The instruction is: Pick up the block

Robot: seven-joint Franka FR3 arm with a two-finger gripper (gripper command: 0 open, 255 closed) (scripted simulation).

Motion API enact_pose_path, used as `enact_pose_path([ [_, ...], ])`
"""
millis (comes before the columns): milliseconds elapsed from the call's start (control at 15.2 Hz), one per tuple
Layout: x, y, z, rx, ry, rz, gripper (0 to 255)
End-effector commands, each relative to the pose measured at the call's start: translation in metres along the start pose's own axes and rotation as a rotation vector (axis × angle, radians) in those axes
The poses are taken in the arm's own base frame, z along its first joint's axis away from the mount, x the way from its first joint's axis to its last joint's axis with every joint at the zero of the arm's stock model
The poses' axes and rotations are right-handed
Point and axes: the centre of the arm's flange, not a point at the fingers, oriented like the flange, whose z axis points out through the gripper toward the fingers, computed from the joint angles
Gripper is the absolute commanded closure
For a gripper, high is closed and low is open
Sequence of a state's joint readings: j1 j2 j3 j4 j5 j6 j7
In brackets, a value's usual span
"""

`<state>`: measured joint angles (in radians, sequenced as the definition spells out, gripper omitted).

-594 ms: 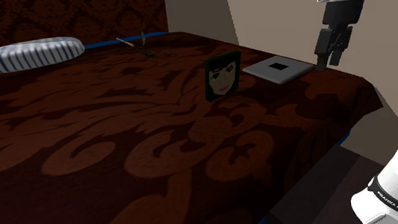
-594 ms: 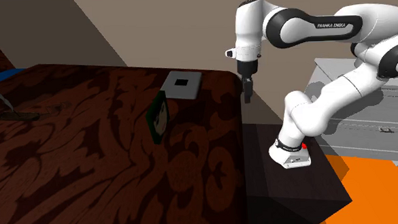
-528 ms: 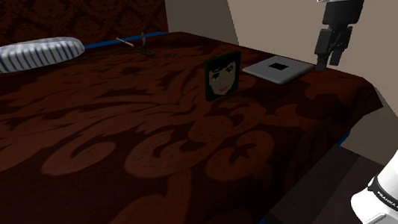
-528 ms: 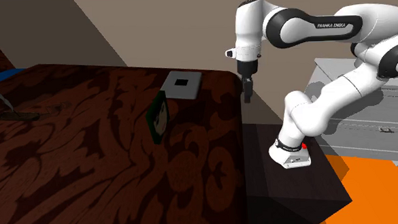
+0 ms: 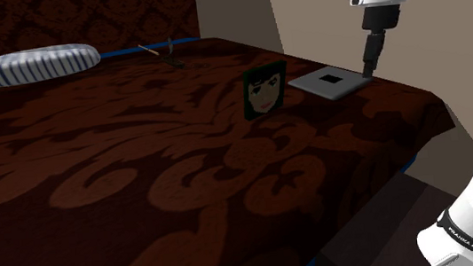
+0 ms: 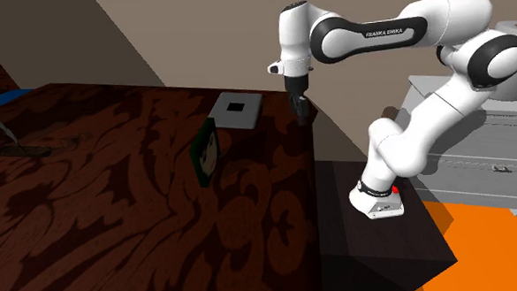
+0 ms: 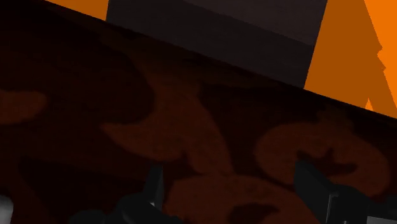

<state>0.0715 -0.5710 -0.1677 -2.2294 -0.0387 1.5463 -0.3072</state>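
Bed (image 5: 141, 181): dark red patterned cover | block (image 5: 266, 91): upright, near grey flat square (image 5: 330, 82) | fingers (image 7: 312, 188): spread apart, empty, over bed edge beside square, apart from block

Block (image 5: 265, 90) beside slab (image 5: 331, 83) (both on bed (image 5: 142, 186))

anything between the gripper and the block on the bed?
No, the flat grey slab lies on the bedspread off to the side of the path between the gripper and the upright green block. It lies low; nothing intervenes.
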Motion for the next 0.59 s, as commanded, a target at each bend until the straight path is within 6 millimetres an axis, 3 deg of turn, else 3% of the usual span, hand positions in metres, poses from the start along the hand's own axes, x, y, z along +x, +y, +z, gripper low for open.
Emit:
enact_pose_path([
  [0, 0.018, 0.017, -0.002, -0.016, -0.004, -0.095, 0],
  [528, 0.105, 0.067, -0.003, -0.071, -0.019, -0.447, 0],
])
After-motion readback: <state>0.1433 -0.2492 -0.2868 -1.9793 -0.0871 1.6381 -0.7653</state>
